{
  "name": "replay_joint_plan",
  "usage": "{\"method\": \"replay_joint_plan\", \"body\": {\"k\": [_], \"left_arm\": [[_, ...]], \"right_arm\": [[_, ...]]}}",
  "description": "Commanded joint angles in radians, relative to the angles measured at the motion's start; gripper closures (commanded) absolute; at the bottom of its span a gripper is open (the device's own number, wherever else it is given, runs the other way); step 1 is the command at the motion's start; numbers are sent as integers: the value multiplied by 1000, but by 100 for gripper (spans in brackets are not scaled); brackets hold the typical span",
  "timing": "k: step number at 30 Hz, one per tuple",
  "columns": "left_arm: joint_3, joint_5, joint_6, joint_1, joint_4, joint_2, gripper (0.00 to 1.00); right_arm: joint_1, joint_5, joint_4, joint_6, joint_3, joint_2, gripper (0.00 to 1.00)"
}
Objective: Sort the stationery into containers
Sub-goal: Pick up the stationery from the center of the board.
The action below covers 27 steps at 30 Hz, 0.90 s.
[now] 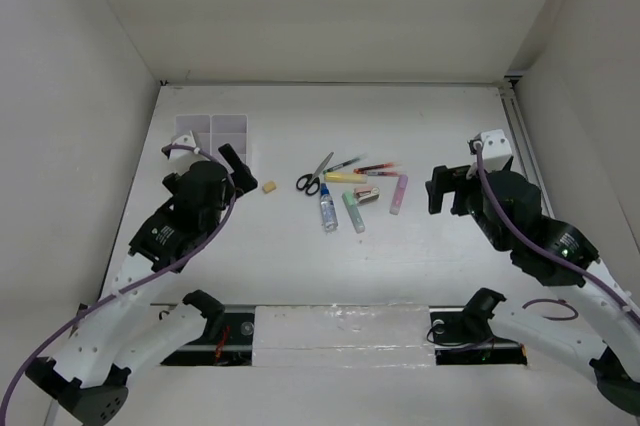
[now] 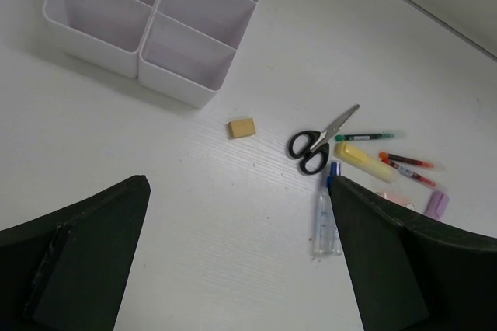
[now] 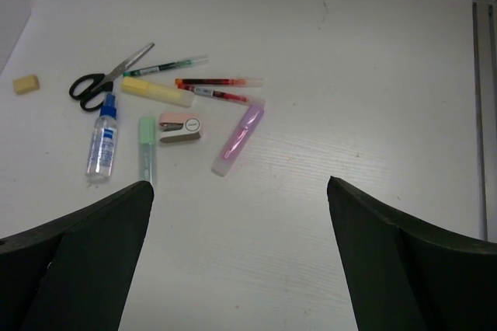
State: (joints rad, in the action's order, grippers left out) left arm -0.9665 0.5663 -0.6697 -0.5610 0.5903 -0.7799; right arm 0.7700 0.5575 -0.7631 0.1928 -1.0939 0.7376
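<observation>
Left wrist view's top edge crops the organizer tray point(image 2: 178, 82).

Top camera: high behind both arm bases, looking down and forward, taking in the whole table point(image 1: 300, 266) from far off.
Left wrist camera: low, tilted down past its own fingers point(image 2: 78, 269). Tray point(image 2: 194, 98) upper left, scissors point(image 2: 320, 141) to the right.
Right wrist camera: closer, same tilt, scissors at upper left.
All three share scissors, bottle point(image 2: 326, 222), eraser point(image 2: 241, 127).
</observation>
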Motion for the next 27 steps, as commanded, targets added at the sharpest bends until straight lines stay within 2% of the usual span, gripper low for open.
{"method": "replay_joint_plan", "body": {"k": [1,7,10,11,14,15,18,21,23,27], "left_arm": [[-17,-84,-22,3,-43,34,0],[-12,-186,-70,3,-38,-111,0],[-3,-219,-137,-83,-87,-234,0],[-3,-221,-157,-167,-99,-321,0],[-40,-169,-252,-266,-109,-456,0],[-50,-178,-270,-275,-109,-532,0],[-73,-209,-306,-327,-155,-619,0],[-118,-161,-340,-384,-164,-674,0],[-161,-161,-364,-384,-144,-748,0],[-182,-151,-384,-395,-144,-789,0]], "right_arm": [[-15,-22,79,-27,22,-21,0],[-38,-33,19,-18,3,28,0],[-48,-33,10,-18,3,19,0],[-57,-42,19,-18,3,10,0],[-66,-67,28,-18,3,9,0],[-66,-80,28,-18,3,9,0],[-66,-108,28,-18,12,0,0],[-66,-132,28,-18,34,-9,0],[-66,-145,28,-18,45,-20,0],[-75,-168,28,-18,45,-29,0]]}}
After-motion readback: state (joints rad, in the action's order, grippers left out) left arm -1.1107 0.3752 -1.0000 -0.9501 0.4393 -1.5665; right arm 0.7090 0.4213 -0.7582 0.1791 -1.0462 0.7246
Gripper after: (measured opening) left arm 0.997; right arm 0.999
